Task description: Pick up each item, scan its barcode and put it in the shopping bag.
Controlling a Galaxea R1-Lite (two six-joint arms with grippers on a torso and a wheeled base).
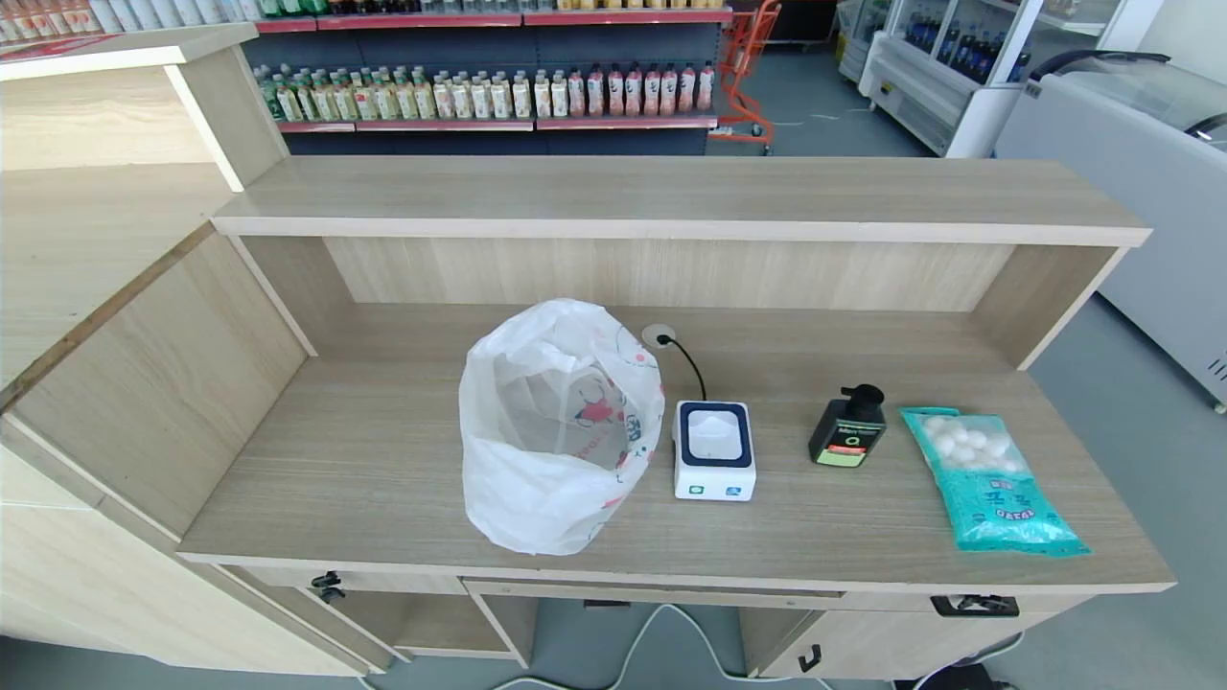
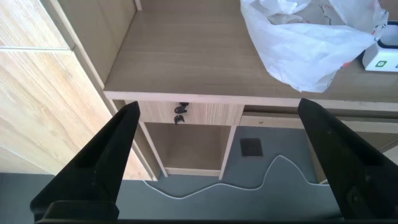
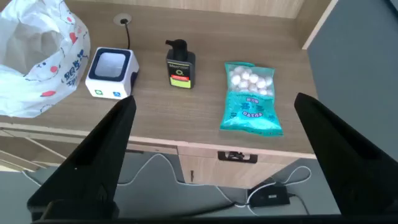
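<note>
A white shopping bag [image 1: 561,426] stands open-mouthed on the wooden counter [image 1: 383,479], left of centre. To its right sits a white and blue barcode scanner [image 1: 714,448] with a black cable. Further right stands a dark pump bottle [image 1: 847,426], then a teal packet of white balls [image 1: 987,479] lying flat. My left gripper [image 2: 217,162] hangs open higher than the counter top, out past its front edge, near the bag [image 2: 311,43]. My right gripper [image 3: 211,162] is open, held off the counter's front edge, with the scanner [image 3: 111,73], bottle [image 3: 180,65] and packet [image 3: 250,99] beyond it.
A raised shelf [image 1: 671,196] runs along the counter's back, with side walls at left [image 1: 163,383] and right [image 1: 1054,297]. Drawers and a floor cable [image 2: 217,186] lie under the counter. Store shelves of bottles [image 1: 479,91] stand behind.
</note>
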